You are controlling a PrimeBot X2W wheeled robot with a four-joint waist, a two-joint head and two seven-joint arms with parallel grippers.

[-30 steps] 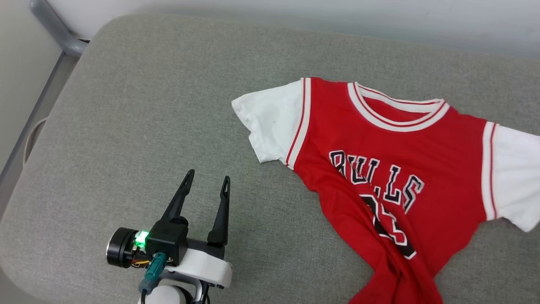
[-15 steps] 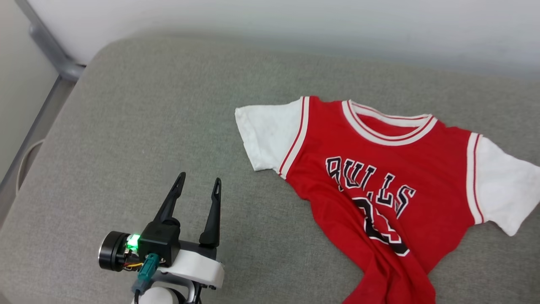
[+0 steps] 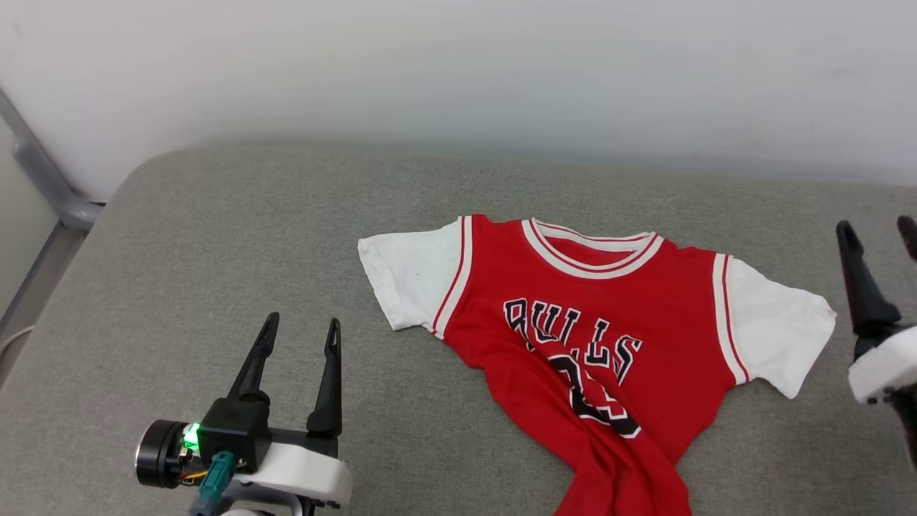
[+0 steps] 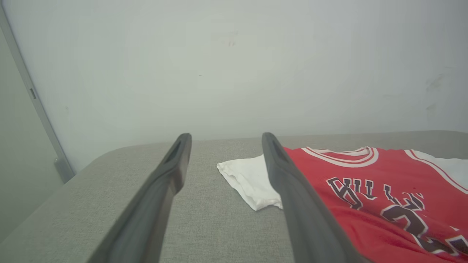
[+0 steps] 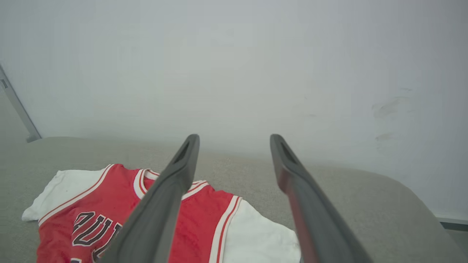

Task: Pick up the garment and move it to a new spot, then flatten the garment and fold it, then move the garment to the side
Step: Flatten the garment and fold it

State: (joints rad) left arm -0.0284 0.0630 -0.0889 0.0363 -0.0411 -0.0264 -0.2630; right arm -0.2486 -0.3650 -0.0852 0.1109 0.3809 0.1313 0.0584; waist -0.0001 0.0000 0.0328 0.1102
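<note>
Left pincer (image 3: 303,320) wide, empty, low left in head view; right pincer (image 3: 877,226) at right edge; garment (image 3: 573,301) print-up on grey surface (image 3: 215,236) between them | left wrist view: pincer spread, garment at right | right wrist view: pincer wide, empty, garment lower left

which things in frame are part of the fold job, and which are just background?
In the job:
garment, print up, hem end bunched
left end effector, open, clear of it
right end effector, open, clear of it

Just there:
grey padded surface underneath
white wall
grey metal rail, far left
</note>
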